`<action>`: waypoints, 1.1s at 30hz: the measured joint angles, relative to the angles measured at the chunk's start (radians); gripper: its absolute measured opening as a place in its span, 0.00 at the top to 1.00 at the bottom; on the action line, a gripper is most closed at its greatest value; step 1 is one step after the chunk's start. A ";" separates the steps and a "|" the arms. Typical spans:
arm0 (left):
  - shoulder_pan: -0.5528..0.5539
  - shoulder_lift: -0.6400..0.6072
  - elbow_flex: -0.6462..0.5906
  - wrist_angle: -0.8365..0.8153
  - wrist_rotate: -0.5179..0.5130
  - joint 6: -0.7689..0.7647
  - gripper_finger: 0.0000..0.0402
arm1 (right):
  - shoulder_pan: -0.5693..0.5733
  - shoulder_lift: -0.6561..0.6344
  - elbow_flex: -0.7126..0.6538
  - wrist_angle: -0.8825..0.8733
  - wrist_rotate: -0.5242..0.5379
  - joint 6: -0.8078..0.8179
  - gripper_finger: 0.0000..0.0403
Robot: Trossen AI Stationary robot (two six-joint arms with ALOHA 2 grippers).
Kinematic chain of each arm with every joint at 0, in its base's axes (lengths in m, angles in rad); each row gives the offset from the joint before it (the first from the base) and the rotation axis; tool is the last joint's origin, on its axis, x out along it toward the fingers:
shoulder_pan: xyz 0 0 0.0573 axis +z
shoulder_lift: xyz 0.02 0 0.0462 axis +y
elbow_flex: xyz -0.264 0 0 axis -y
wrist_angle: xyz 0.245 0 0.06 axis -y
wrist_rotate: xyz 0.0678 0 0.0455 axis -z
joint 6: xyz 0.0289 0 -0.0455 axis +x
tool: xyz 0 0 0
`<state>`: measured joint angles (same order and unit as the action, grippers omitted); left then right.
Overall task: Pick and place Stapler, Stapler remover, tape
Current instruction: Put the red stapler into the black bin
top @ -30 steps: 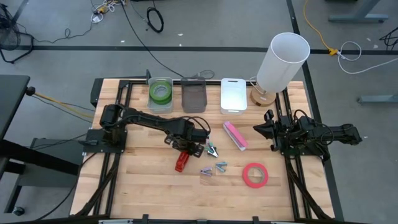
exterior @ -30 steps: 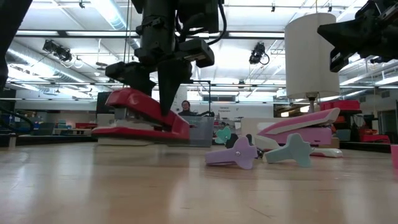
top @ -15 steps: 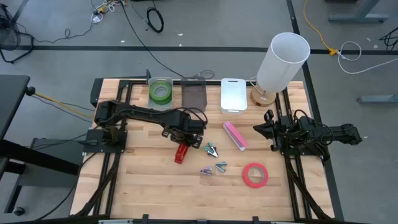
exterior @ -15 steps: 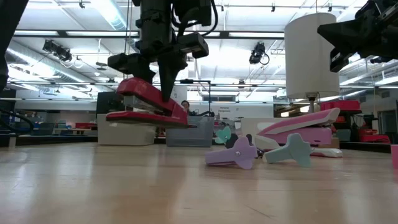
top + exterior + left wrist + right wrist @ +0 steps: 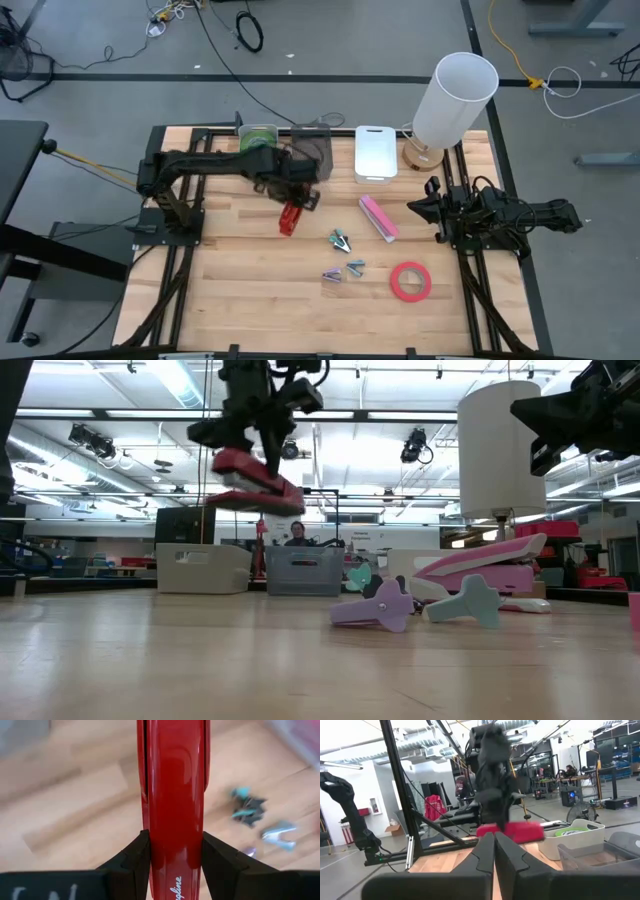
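While the left pincer stays clamped on the red stapler, it holds it clear above the table, just beside the grey bin. Near the lamp, the right pincer rests with fingers together.

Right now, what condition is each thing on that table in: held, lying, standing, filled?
Red stapler: lifted off the table, clamped by the left gripper.
Right gripper: jaws shut, holding nothing, at the table's right edge.
Pink stapler: lying on the wood.
Red-pink tape: lying flat.
Green tape: in the leftmost bin.
Staple removers: scattered, lying loose.
Lamp: standing.
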<state>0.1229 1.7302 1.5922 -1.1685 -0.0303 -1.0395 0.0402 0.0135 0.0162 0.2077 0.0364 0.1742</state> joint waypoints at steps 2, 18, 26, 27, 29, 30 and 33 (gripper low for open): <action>0.032 -0.003 0.035 -0.009 -0.024 0.057 0.64 | 0.000 0.000 0.000 0.000 0.000 0.000 0.96; 0.297 0.000 0.154 0.001 -0.067 0.378 0.64 | 0.000 0.000 0.000 0.000 0.000 0.000 0.96; 0.363 0.005 0.154 0.115 -0.051 0.482 0.64 | 0.000 0.000 0.000 0.000 0.000 0.000 0.96; 0.371 0.007 0.154 0.139 -0.051 0.495 0.64 | 0.000 0.000 0.000 0.000 0.000 0.000 0.96; 0.383 0.015 0.154 0.168 -0.051 0.490 0.64 | 0.000 0.000 0.000 0.000 0.000 0.000 0.96; 0.389 0.020 0.154 0.183 -0.054 0.475 0.64 | 0.000 0.000 0.000 0.000 0.000 0.000 0.96; 0.407 0.045 0.154 0.212 -0.055 0.451 0.64 | 0.000 0.000 0.000 0.000 0.000 0.000 0.96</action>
<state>0.5302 1.7749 1.7460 -0.9564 -0.0856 -0.5882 0.0402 0.0135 0.0162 0.2081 0.0364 0.1745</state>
